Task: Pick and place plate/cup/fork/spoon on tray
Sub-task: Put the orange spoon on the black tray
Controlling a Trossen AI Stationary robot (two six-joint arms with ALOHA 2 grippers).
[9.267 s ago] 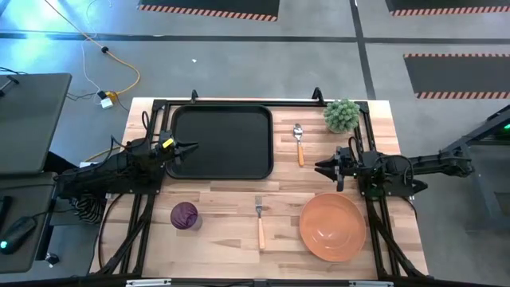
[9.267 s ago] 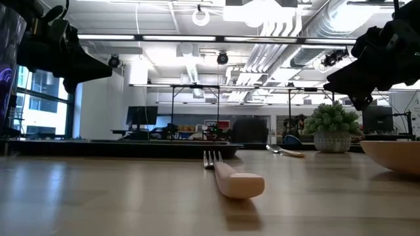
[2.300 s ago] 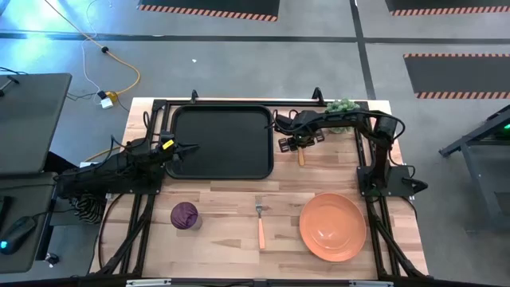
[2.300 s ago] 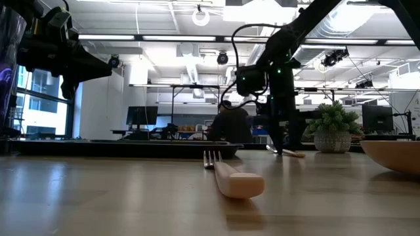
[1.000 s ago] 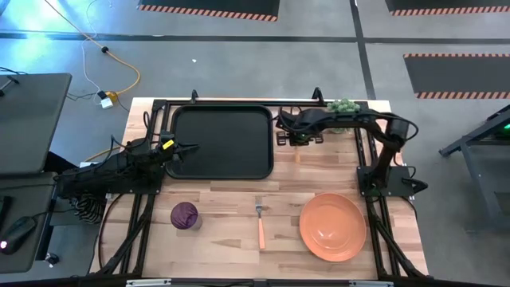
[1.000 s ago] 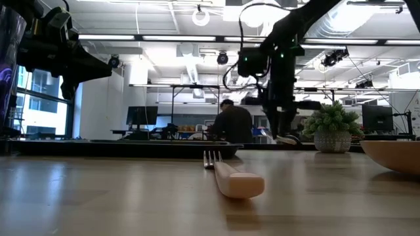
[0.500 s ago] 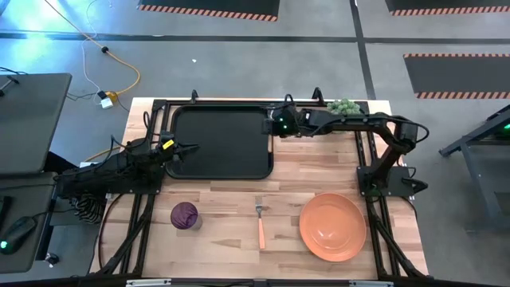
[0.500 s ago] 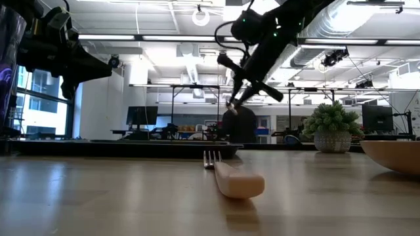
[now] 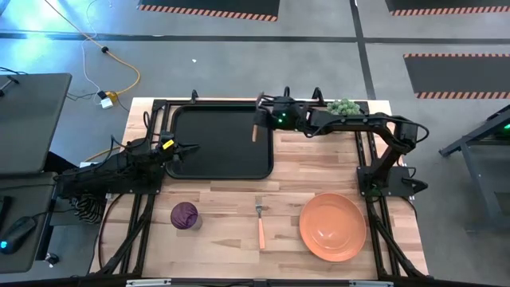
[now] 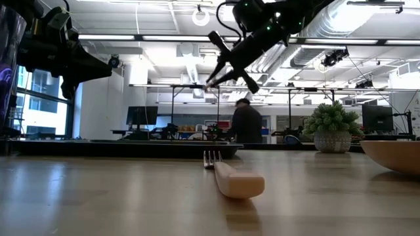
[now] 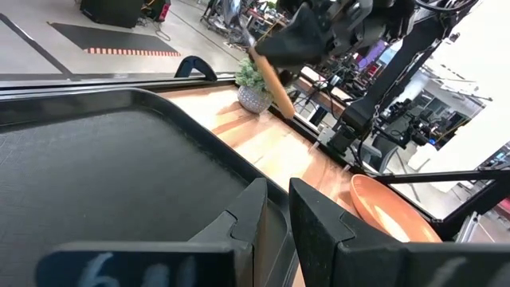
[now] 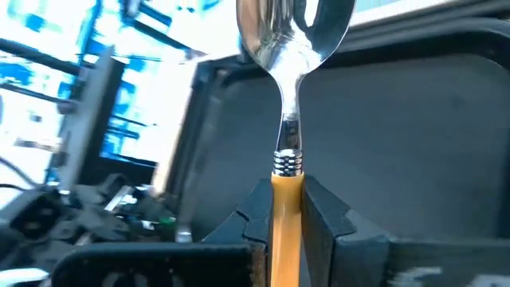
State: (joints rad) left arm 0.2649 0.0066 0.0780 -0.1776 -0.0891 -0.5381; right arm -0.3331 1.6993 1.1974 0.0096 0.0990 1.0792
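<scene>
My right gripper (image 9: 266,116) is shut on the spoon (image 9: 255,127) in the air over the far right corner of the black tray (image 9: 221,143). The spoon's silver bowl (image 12: 295,28) fills the top of the right wrist view. My left gripper (image 9: 191,147) waits shut over the tray's left edge. The fork (image 9: 260,221) lies flat on the table near the front. The purple cup (image 9: 185,215) stands at the front left. The orange plate (image 9: 332,227) rests at the front right. My right gripper pinches the spoon's orange handle (image 12: 287,209) between its two fingers, just behind the ribbed metal collar below the bowl. The fingers come from the table's right and lie across the spoon. The spoon is lifted clear and tilted, and its handle end (image 11: 276,86) sticks out below the gripper.
A small green potted plant (image 9: 343,108) stands at the far right, under the right arm. Black frame rails (image 9: 370,171) run along the table's left and right sides. A person (image 10: 247,124) stands in the room behind the table.
My right gripper has risen from beside the tray and gone toward the table's left, carrying the spoon over the tray's far right corner. It has turned and tipped on the way, so the spoon now hangs tilted, high above the table.
</scene>
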